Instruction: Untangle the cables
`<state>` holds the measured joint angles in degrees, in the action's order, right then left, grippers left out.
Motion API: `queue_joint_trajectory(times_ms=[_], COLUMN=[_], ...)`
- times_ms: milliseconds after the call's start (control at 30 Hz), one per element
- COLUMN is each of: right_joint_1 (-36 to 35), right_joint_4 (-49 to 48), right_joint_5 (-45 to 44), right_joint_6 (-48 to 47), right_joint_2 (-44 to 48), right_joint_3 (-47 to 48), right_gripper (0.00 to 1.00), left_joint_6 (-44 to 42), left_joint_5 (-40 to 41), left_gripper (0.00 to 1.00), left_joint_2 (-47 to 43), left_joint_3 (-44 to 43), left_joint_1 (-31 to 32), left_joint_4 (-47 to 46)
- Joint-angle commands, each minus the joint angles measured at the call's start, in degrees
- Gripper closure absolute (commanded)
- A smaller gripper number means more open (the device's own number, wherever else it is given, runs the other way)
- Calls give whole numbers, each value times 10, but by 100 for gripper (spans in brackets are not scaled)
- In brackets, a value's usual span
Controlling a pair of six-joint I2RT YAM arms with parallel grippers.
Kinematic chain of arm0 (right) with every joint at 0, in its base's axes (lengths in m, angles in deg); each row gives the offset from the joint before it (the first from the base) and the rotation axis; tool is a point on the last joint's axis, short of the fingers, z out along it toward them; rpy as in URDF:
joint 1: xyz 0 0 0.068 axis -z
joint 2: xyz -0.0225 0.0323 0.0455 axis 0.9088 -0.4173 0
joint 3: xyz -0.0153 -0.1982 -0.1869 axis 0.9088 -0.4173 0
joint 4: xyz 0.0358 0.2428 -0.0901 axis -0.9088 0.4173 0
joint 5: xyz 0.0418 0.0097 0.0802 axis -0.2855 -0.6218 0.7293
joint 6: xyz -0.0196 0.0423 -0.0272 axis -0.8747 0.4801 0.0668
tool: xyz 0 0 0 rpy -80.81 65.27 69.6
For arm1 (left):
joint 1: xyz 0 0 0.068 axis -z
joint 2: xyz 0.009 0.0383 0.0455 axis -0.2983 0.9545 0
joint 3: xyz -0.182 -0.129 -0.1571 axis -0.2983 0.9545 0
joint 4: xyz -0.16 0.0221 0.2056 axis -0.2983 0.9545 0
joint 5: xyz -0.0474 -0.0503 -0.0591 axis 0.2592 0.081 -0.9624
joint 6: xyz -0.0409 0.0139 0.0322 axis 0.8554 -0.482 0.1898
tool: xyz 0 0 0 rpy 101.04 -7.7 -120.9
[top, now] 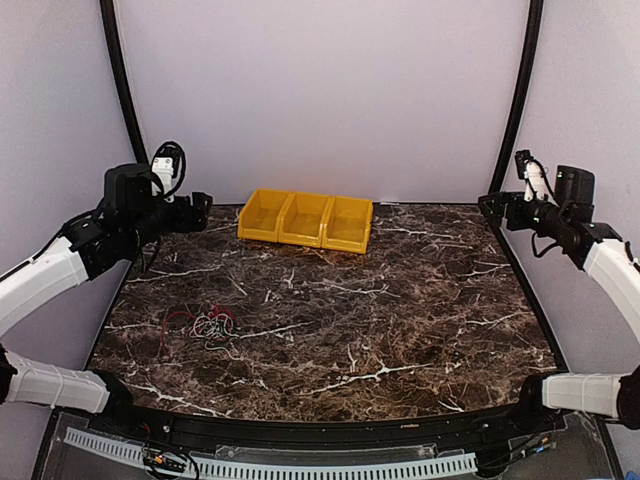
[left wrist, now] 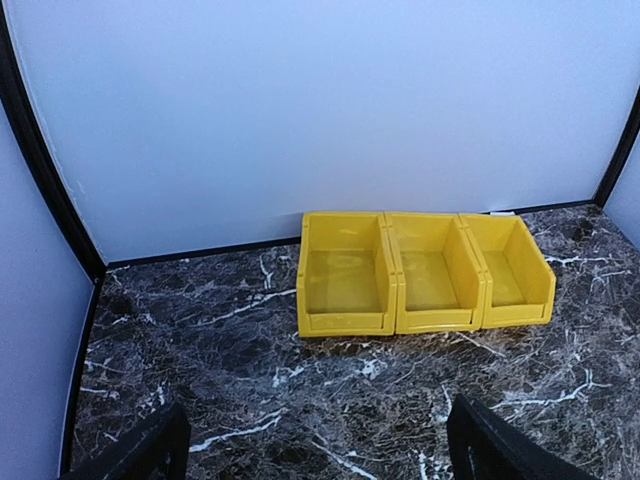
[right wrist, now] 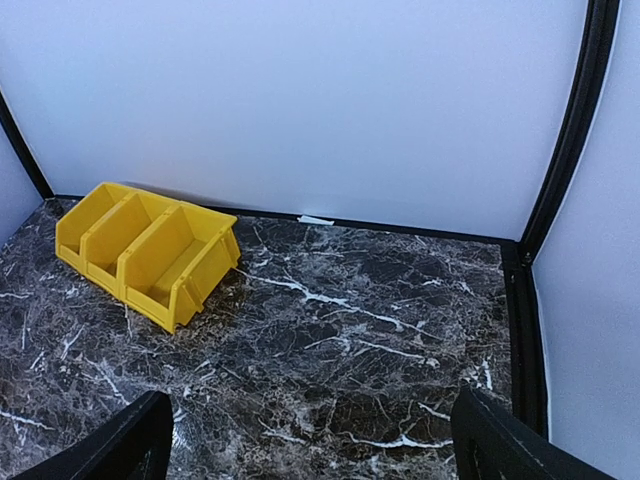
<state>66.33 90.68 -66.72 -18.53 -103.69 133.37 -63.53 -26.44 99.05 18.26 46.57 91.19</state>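
A small tangle of red, white and dark cables (top: 207,324) lies on the dark marble table (top: 400,300) at the near left, seen only in the top view. My left gripper (top: 203,208) is raised at the far left, open and empty, well behind the tangle; its fingertips (left wrist: 140,450) show wide apart in the left wrist view. My right gripper (top: 490,205) is raised at the far right, open and empty, far from the cables; its fingertips (right wrist: 500,440) stand wide apart in the right wrist view.
Three joined yellow bins (top: 306,219) stand at the back middle of the table, empty; they also show in the left wrist view (left wrist: 425,270) and the right wrist view (right wrist: 145,250). White walls enclose the back and sides.
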Motion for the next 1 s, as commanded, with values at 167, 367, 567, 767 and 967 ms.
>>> queue_joint_trajectory(times_ms=[167,367,567,767,967], right_joint_1=[3,4,3,-3,-21], right_joint_4=[-83,-95,-96,-95,-84], right_joint_5=[-25,45,115,173,199], right_joint_6=[-15,-68,-117,-167,-193], right_joint_2=[9,6,11,15,12], right_joint_3=[-91,-140,-166,-183,-176], right_gripper=[1,1,1,1,1], left_joint_6=[17,86,177,257,314], left_joint_5=[-75,-102,-76,-54,-8], left_gripper=[20,30,35,36,31], left_joint_2=[-13,-3,36,102,124], left_joint_3=[74,82,95,111,125], left_joint_1=[-24,14,111,182,219], left_joint_4=[-16,52,112,169,239])
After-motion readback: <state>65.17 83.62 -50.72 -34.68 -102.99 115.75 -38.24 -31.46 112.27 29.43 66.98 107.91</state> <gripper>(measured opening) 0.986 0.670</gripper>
